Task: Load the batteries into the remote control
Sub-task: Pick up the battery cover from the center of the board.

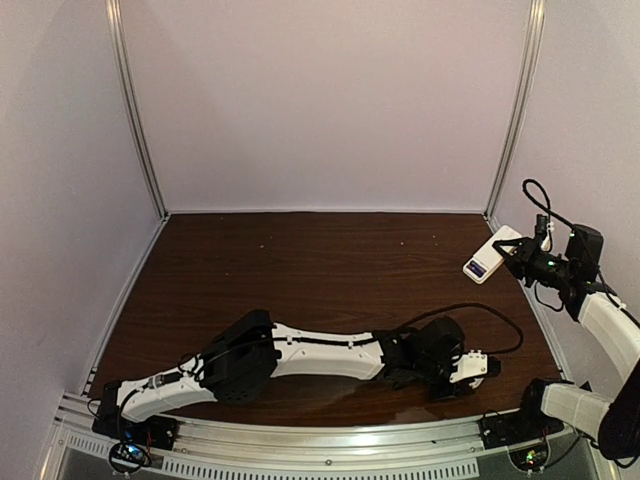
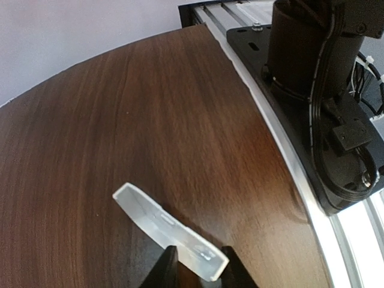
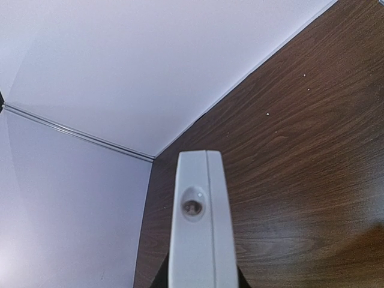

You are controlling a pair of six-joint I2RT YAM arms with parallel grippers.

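My right gripper (image 1: 517,256) is shut on the white remote control (image 1: 490,255) and holds it in the air at the table's right edge. A purple-blue patch (image 1: 477,268), the colour of the batteries, shows at the remote's lower left end; I cannot tell more. In the right wrist view the remote (image 3: 198,222) points away end-on between the fingers of the right gripper (image 3: 198,277). My left gripper (image 1: 478,368) lies low at the front right, closing on the small white cover piece (image 2: 168,228), which rests just above the table between the fingers of the left gripper (image 2: 198,257).
The left arm (image 1: 300,355) stretches across the front of the dark wooden table (image 1: 300,270). The right arm's black base (image 2: 318,78) and the metal front rail (image 2: 300,174) stand close to the left gripper. White walls enclose the table.
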